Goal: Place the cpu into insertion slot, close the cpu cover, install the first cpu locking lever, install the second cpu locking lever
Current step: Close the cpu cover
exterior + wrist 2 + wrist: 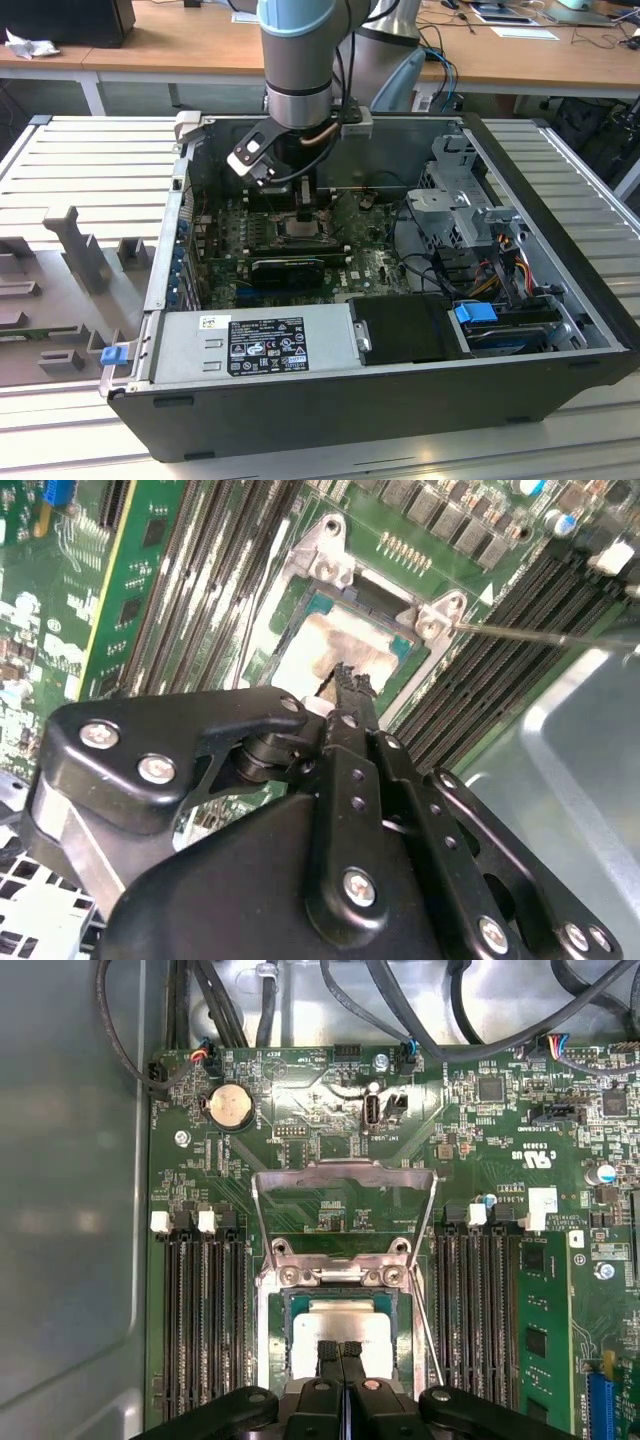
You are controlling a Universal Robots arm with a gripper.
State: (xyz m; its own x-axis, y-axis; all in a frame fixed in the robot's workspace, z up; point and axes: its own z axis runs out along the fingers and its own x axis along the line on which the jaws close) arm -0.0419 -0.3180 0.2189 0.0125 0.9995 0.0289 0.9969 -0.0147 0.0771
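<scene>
Tool (340, 1352) clenched, hovering over, perhaps touching, the cpu (345, 1322) sitting in the insertion slot (270, 1305), cpu cover (345, 1172) raised.

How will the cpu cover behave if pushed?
The cpu cover is a thin metal frame standing open, clear of the cpu: probably light and slightly springy. Hinged at one edge, it should swing, not slide.

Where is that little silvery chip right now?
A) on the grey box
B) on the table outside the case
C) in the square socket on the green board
C: the cpu lies in the insertion slot, just under the end effector, with the cpu cover open.
</scene>
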